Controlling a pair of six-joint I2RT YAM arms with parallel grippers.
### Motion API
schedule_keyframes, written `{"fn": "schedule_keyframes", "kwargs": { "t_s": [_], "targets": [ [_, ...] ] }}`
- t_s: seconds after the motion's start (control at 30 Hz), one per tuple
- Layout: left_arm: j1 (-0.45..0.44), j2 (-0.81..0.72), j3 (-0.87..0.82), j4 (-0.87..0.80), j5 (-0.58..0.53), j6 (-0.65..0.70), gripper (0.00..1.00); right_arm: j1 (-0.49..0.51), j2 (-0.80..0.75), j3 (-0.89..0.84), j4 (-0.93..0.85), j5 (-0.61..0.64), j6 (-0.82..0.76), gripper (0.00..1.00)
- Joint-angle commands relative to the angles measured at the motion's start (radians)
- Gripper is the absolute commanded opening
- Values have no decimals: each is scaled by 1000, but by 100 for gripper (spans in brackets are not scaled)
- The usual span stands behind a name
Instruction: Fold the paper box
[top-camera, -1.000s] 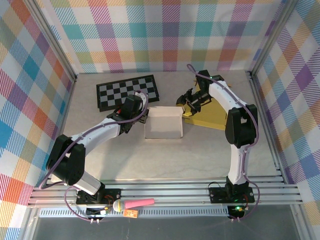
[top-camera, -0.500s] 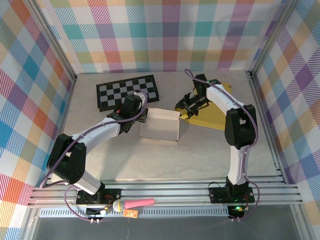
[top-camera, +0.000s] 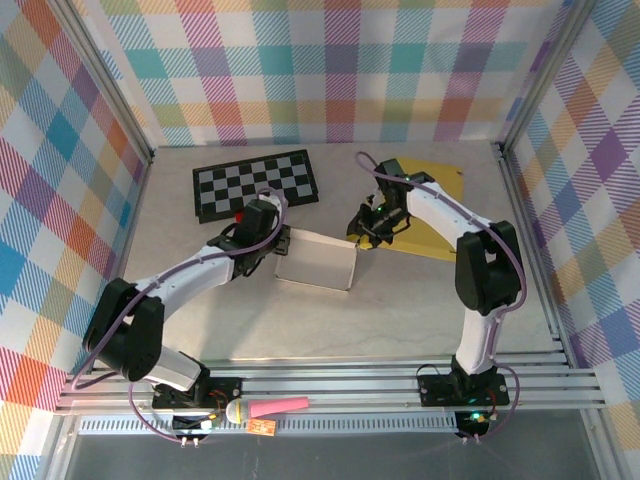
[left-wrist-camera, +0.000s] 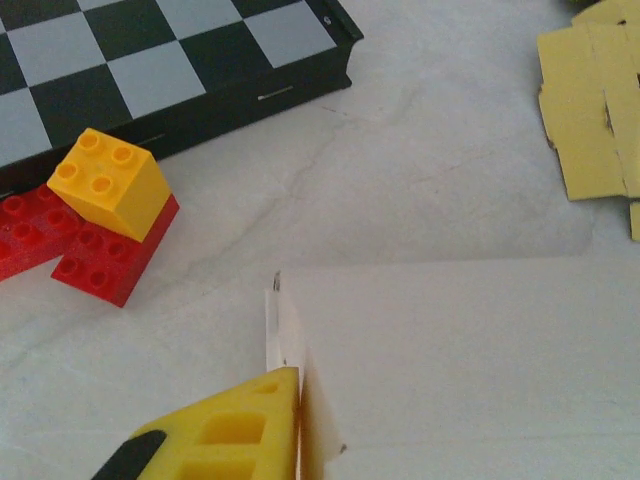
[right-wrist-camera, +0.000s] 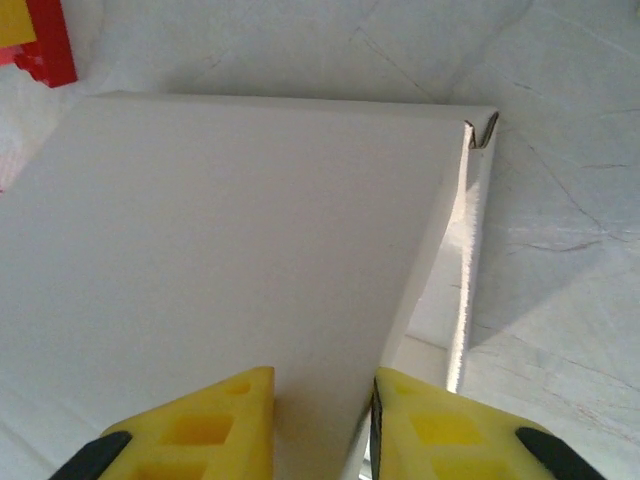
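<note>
paper box (top-camera: 318, 260) looks light and floppy, so grab near creases; right gripper (right-wrist-camera: 322, 390) straddles one wall, left gripper (top-camera: 282, 241) touches a flap; can't tell if either's pinching

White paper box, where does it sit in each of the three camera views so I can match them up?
Top external: the white paper box lies mid-table, near the black chequered board.
Left wrist: lower right, its corner near centre.
Right wrist: left and centre, folded edge toward the right.
Shared landmark: the red toy bricks, left of the box in the left wrist view, top-left corner in the right wrist view.
</note>
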Motion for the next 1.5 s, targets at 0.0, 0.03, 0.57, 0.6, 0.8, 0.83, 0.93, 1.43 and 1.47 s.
{"fn": "schedule_keyframes", "kwargs": {
  "t_s": [0.0,0.03,0.57,0.6,0.8,0.83,0.93,1.43,1.47],
  "targets": [
    [-1,-45,-26,-2,41,-39,19,39,-40,-24,32,54,-44,28],
    [-1,-53,-31,-8,42,-45,21,48,-45,-28,31,71,-48,28],
    [-1,-155,-71,-153,67,-110,61,118,-49,-41,43,173,-17,25],
    [-1,-163,-77,-161,69,-113,61,121,-48,-40,43,175,-12,25],
    [-1,-248,-77,-244,60,-165,65,133,-46,-35,32,189,1,25],
    [-1,-267,-65,-266,54,-183,65,133,-46,-35,30,192,5,26],
    [0,-305,5,-335,48,-231,68,133,-50,-32,20,197,19,30],
    [231,196,635,-607,174,-261,72,133,-35,12,-14,176,136,47],
    [231,229,647,-596,186,-255,72,133,-34,13,-12,173,142,47]
  ]
}}
